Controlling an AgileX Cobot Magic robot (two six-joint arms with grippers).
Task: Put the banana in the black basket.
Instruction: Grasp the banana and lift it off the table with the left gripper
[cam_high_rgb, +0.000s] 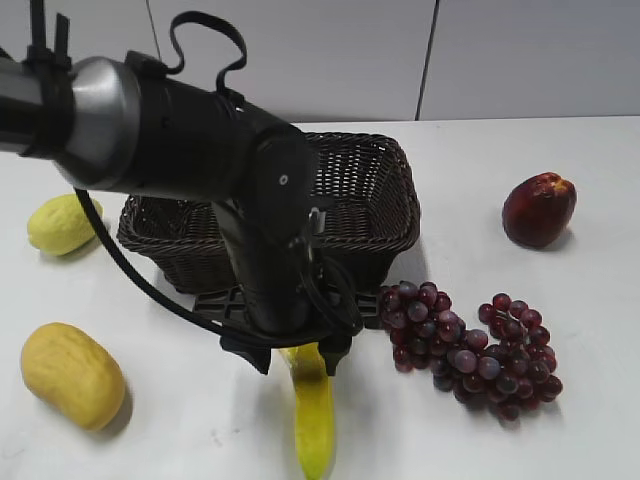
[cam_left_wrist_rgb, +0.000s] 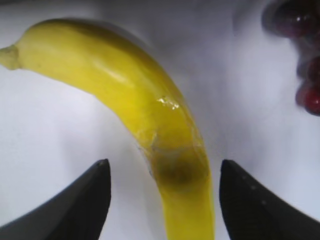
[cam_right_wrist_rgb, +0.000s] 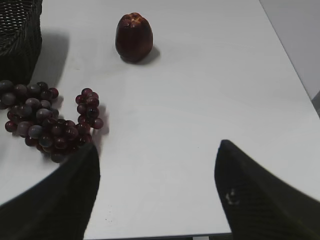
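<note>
Low at centre frame, the open left gripper (cam_left_wrist_rgb: 162, 200) straddles the long glossy yellow banana (cam_left_wrist_rgb: 145, 115), fingers clear; right gripper (cam_right_wrist_rgb: 157, 195) open, empty.

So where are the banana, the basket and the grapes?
banana (cam_left_wrist_rgb: 135, 100): left wrist view, middle of its curved body.
black basket (cam_high_rgb: 372, 195): exterior view, inner right wall.
grapes (cam_right_wrist_rgb: 45, 125): right wrist view, centre of the bunch.

- Even, bright overhead light is washing the white table (cam_high_rgb: 600, 330); shadows are lying soft and short beside the red fruit (cam_right_wrist_rgb: 134, 37) and the grapes (cam_high_rgb: 470, 350).
- My left wrist view is running soft: the banana (cam_left_wrist_rgb: 145, 115) is carrying a small glare spot, and the grapes at its edge are blurring.
- My left fingers (cam_left_wrist_rgb: 75, 205) are showing as dark, unfocused shapes.
- My right wrist view is staying sharper.
</note>
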